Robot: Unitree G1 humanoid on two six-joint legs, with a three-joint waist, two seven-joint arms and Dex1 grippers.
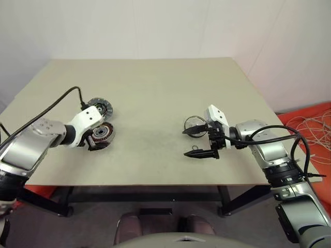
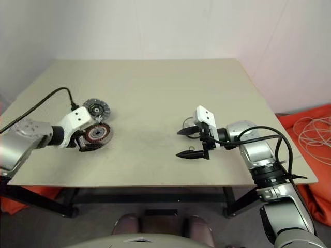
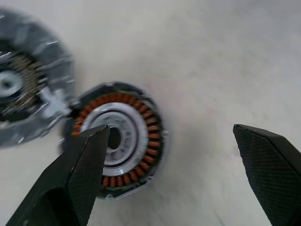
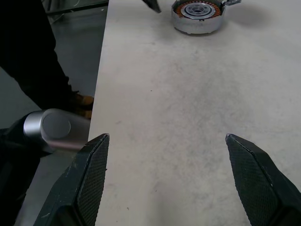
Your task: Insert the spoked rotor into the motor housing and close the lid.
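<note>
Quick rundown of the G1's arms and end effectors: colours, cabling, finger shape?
Silver-grey metal arm links with black joints. White wrist housings on both. Left end effector and right end effector each have two black, tapered fingers with a fine cross-hatched texture. Black cables loop along each forearm.

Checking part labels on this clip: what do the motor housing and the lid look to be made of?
Motor housing: likely metal, with a bright, smooth grey wall and inner ring, and orange coils that look like copper wire. Lid: probably grey metal too, duller, with a dark centre; its finish is unclear.
</note>
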